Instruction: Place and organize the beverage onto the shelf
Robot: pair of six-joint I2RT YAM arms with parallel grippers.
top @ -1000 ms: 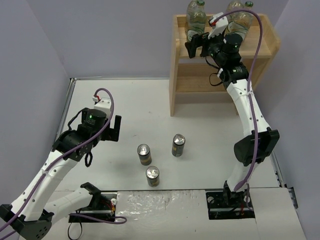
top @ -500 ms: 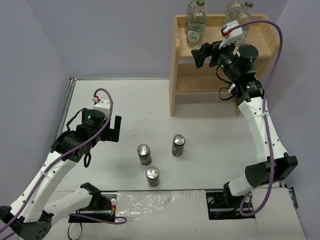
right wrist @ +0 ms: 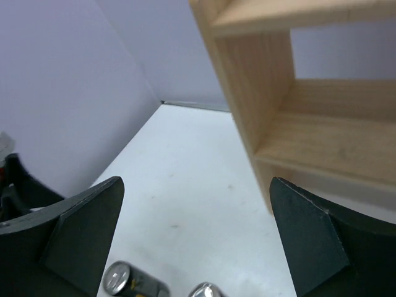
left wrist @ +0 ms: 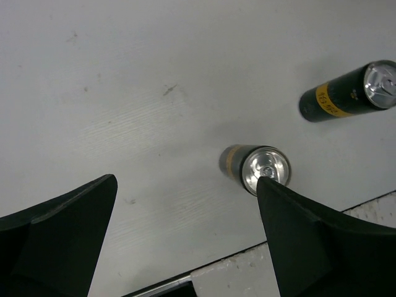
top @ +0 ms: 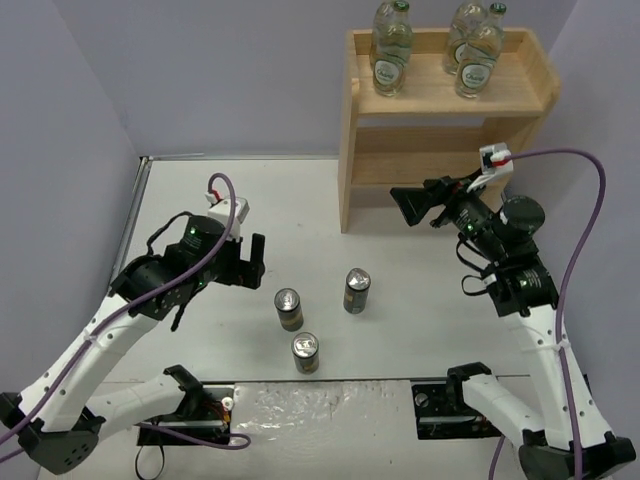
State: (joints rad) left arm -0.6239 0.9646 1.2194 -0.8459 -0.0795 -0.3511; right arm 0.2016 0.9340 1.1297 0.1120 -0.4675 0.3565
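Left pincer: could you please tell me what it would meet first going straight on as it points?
Most likely the bare table, just beside the upright can close to the open left pincer; depth is hard to judge.

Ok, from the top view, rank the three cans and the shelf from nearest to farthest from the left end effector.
1. left can, just right of the left end effector.
2. front can, by the near edge, and right can, mid-table: too close to call.
3. shelf, at the far right.
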